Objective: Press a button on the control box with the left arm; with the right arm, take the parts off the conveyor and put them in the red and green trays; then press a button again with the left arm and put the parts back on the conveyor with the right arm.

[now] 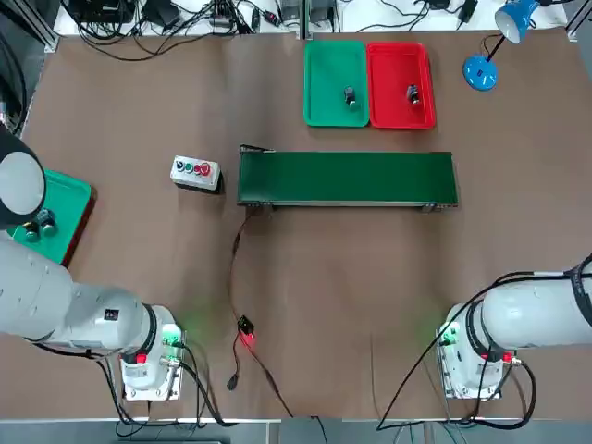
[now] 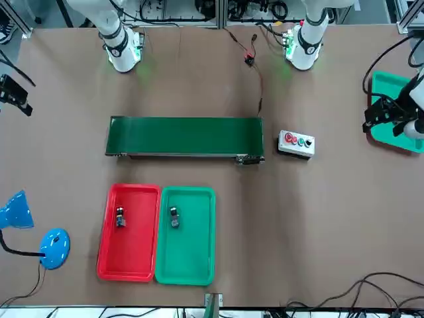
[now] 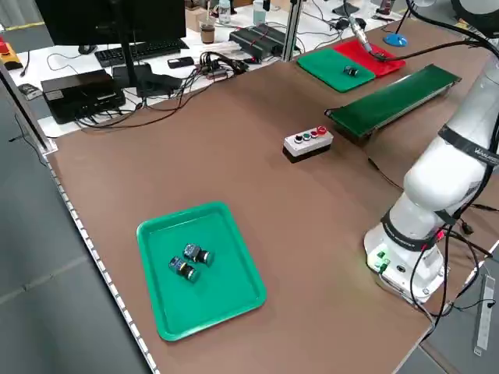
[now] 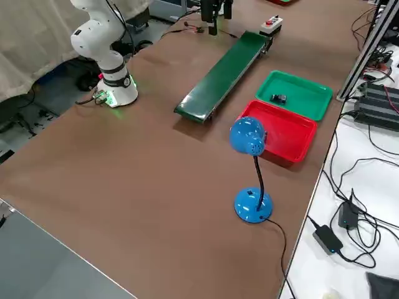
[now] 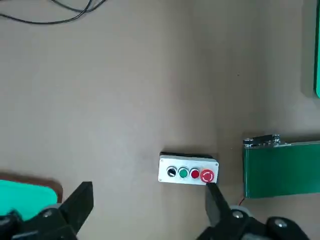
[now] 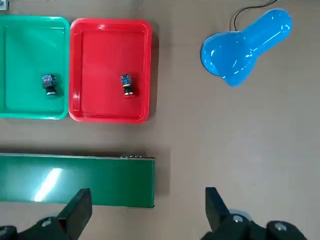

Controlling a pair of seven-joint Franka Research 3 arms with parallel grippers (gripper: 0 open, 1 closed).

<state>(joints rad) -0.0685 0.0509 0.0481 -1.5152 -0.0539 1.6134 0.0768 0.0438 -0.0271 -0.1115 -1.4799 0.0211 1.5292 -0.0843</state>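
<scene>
Altogether, four parts [image 1: 351,97], three trays [image 1: 336,55], one conveyor [image 1: 347,179].

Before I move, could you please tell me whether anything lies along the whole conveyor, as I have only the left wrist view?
Observer: No, the conveyor is bare from end to end.
Operator: Thanks. My left gripper is open, over toward the robot's left, with the control box in view. Is anything in the red tray?
Observer: Yes, one small part lies in the red tray, which sits beyond the conveyor from the robot.
Operator: And where is the right gripper?
Observer: The right gripper is off to the robot's right, past the conveyor's end, its jaws open and holding nothing.
</scene>
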